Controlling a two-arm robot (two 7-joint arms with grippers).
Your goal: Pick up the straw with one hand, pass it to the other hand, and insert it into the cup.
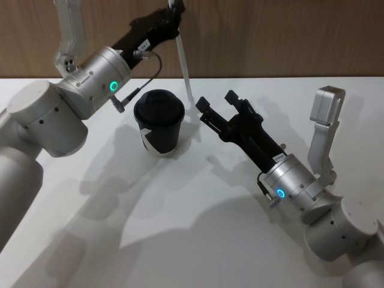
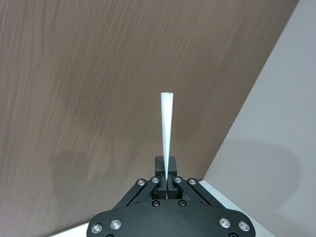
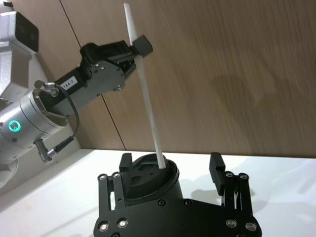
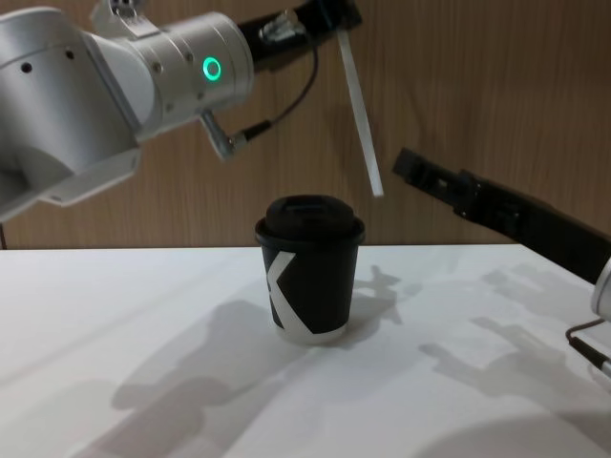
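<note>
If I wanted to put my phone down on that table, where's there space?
The widest bare patch of the table lies on the robot's side of the cup. It is crowded right of the cup, where the open right gripper reaches in and the straw hangs from the left gripper.

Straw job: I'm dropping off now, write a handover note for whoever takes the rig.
Left claw: shut on the straw near its top, raised above the table.
Right claw: open, empty, beside the cup.
Straw hangs tilted, lower end above and right of the lidded cup, not in it.
Done: pickup, apparently the pass.
To do: line up over the cup, insert.
</note>
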